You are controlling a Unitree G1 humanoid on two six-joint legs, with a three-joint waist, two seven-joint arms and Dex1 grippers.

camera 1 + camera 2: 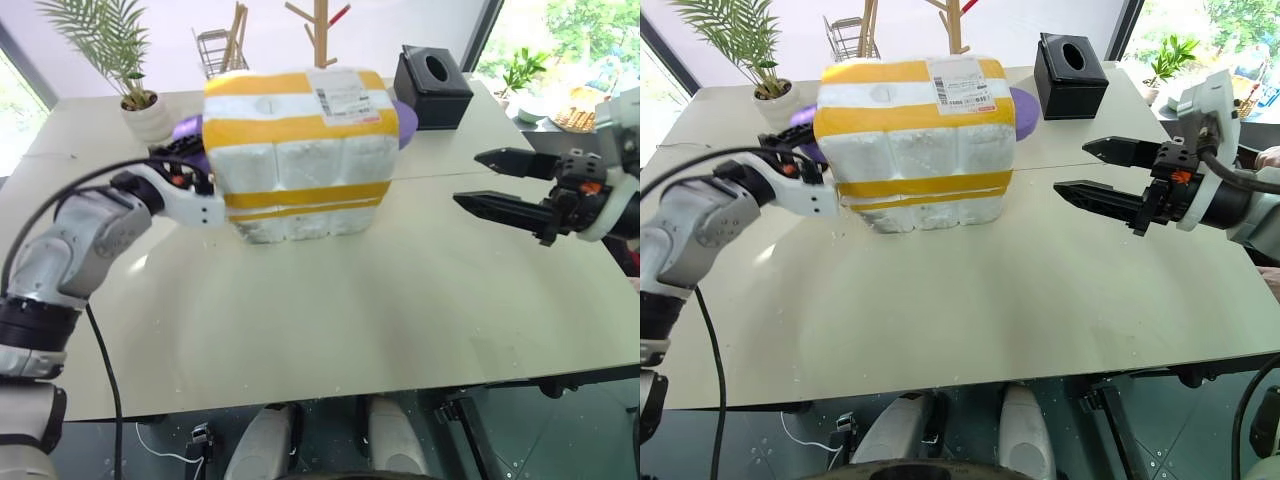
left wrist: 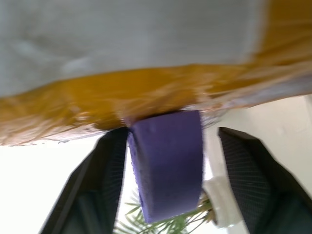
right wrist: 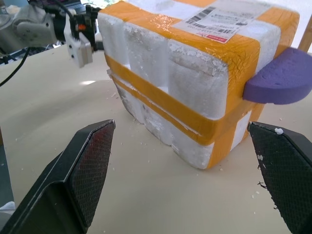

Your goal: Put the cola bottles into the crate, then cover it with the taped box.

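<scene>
The taped box (image 1: pixel 300 130), white foam with wide yellow stripes and a shipping label, stands at the far middle of the table. Under it a low foam part with a yellow band looks like the crate (image 1: pixel 310 222). The cola bottles are hidden. A purple handle (image 2: pixel 168 165) sticks out from the box's left side. My left gripper (image 1: pixel 198 168) is open at that side, its fingers on either side of the handle. My right gripper (image 1: pixel 468 178) hovers open to the right of the box, apart from it. Another purple handle (image 3: pixel 280 80) juts out on that side.
A black tissue box (image 1: pixel 435 85) sits behind the box on the right. At the far left corner stands a potted plant (image 1: pixel 140 105). A wooden rack (image 1: pixel 318 30) rises beyond the table (image 1: pixel 350 320), whose near half is bare apart from foam crumbs.
</scene>
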